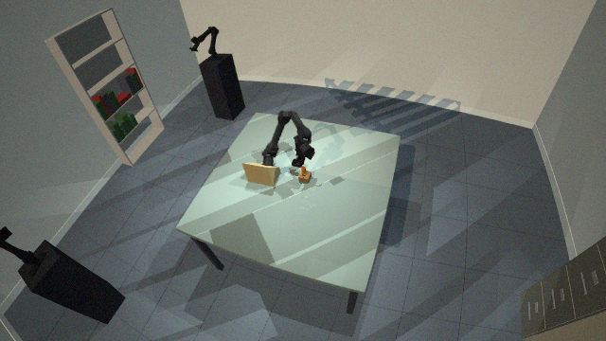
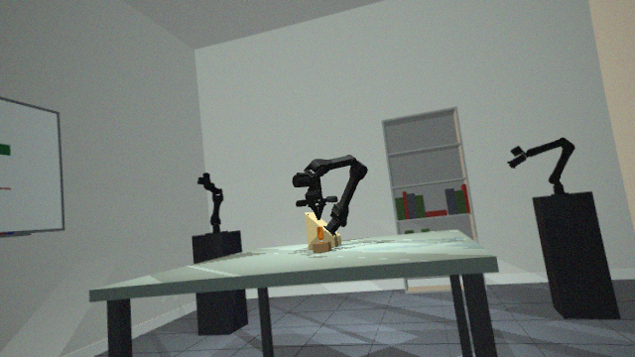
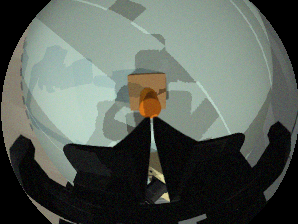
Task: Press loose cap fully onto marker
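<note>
The wooden holder block [image 1: 305, 178] [image 2: 321, 247] [image 3: 137, 82] sits on the pale green table [image 1: 327, 227] [image 2: 278, 277] [image 3: 210, 55]. An orange cap [image 1: 303, 170] [image 2: 320, 232] [image 3: 150, 107] stands upright over the block, on the marker. The marker itself is mostly hidden, and the frames do not show whether the cap is fully seated. My gripper [image 2: 318, 217] [image 3: 151, 121] is shut and empty, its fingertips together. It hangs above the cap, and in the exterior view a small gap shows between the tips and the cap's top.
A pale wooden wedge-shaped block [image 1: 260, 174] [image 2: 312, 229] stands on the table beside the arm's base, close to the holder block. Two black pedestals [image 1: 222, 87] [image 1: 71, 284] with other arms stand off the table. A bookshelf [image 1: 105, 85] [image 2: 422, 164] stands by the wall.
</note>
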Robot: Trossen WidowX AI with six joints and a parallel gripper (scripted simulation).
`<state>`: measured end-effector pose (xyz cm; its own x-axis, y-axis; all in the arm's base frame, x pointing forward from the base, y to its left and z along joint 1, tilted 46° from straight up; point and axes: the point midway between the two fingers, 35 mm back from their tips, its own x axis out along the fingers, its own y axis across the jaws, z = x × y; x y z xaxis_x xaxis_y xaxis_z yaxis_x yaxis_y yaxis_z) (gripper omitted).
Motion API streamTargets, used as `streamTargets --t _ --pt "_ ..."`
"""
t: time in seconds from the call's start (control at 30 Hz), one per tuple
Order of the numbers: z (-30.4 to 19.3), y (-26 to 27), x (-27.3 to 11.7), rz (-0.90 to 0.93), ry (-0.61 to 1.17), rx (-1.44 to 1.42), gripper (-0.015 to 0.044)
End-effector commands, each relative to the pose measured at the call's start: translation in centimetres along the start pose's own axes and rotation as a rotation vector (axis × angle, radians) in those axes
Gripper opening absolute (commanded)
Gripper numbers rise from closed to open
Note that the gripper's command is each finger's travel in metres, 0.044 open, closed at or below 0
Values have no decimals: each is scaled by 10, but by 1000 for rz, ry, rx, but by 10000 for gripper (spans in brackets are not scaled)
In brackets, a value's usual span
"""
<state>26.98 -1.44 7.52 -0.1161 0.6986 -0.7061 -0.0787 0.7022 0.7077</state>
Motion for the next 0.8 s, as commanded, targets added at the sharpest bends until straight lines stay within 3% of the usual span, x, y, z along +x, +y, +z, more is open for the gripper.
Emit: streamTargets --t 0.0,0.77 --pt "0 0 1 -1 1 -8 0" --pt "0 0 25 0 1 -9 0"
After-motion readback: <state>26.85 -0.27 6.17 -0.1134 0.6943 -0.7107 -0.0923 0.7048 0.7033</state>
